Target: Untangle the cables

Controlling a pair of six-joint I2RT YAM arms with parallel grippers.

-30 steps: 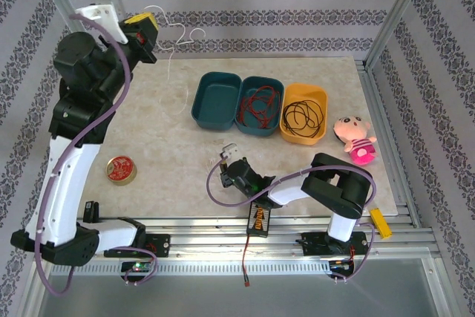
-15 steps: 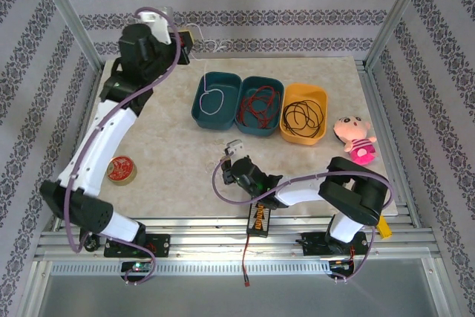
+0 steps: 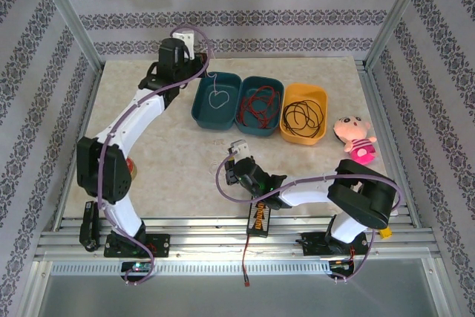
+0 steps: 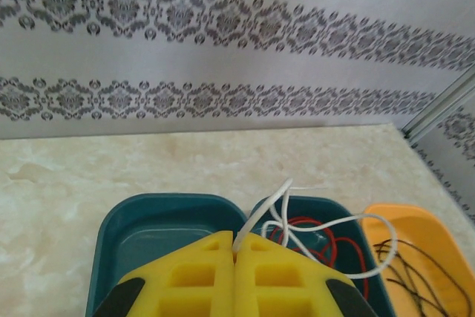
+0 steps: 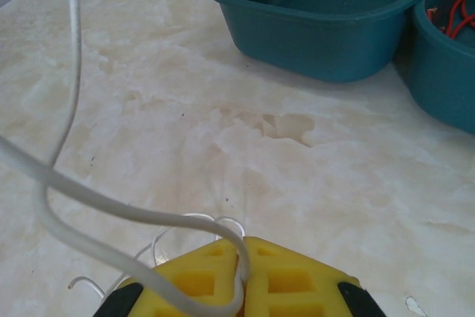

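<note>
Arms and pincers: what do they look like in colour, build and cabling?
Both the left arm and the right arm have white links with bulky black joint housings. A lilac cable runs loosely along each. The left pincer and the right pincer have yellow fingers with rectangular cut-outs and black outer corners.

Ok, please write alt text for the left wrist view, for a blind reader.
The left end effector is shut on a whitish cable that loops ahead of it. Beyond lie a teal bin, a second teal bin with a red cable, and an orange bin with a black cable.
</note>
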